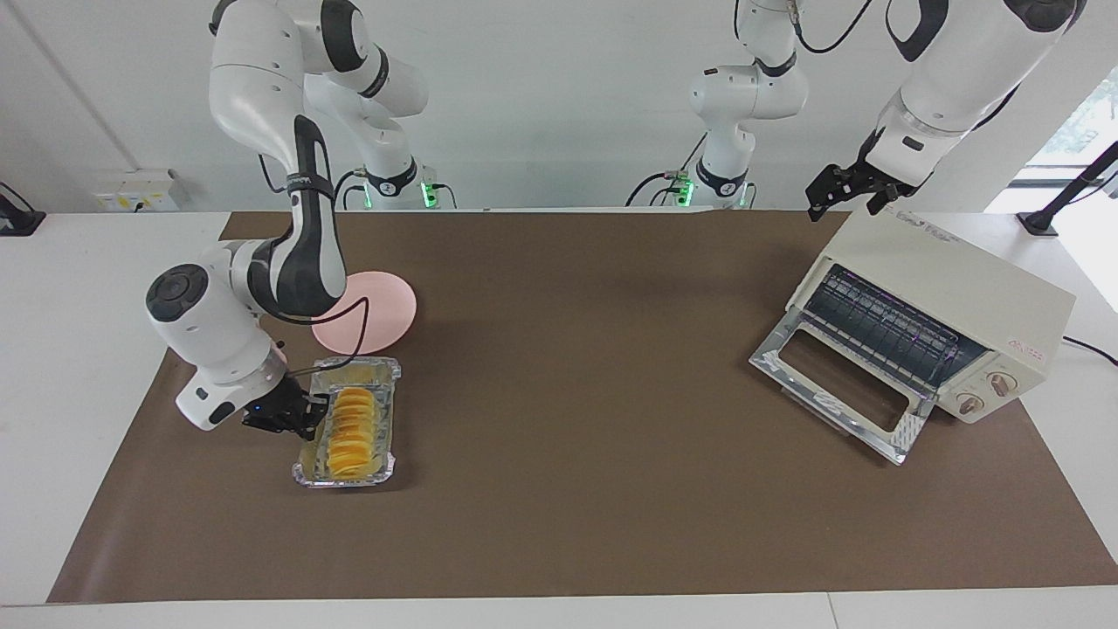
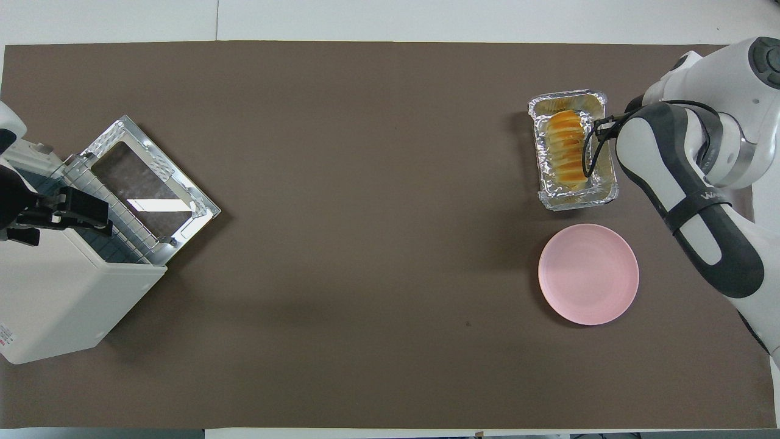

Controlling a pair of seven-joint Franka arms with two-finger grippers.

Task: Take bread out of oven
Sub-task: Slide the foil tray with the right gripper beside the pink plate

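The golden ridged bread (image 1: 354, 424) (image 2: 565, 146) lies in a silver foil tray (image 1: 390, 411) (image 2: 576, 201) on the brown mat at the right arm's end of the table, farther from the robots than the pink plate (image 1: 384, 310) (image 2: 588, 273). My right gripper (image 1: 310, 418) is low at the tray's long rim, right beside the bread. The cream-white oven (image 1: 961, 288) (image 2: 61, 292) stands at the left arm's end with its glass door (image 1: 908, 432) (image 2: 201, 207) dropped open and its wire rack (image 1: 882, 328) bare. My left gripper (image 1: 840, 210) hangs open over the oven's top.
The pink plate has nothing on it. The oven's two knobs (image 1: 987, 393) face away from the robots. A black stand (image 1: 1061, 205) sits on the white table edge beside the oven. Brown mat (image 1: 568, 393) lies bare between tray and oven.
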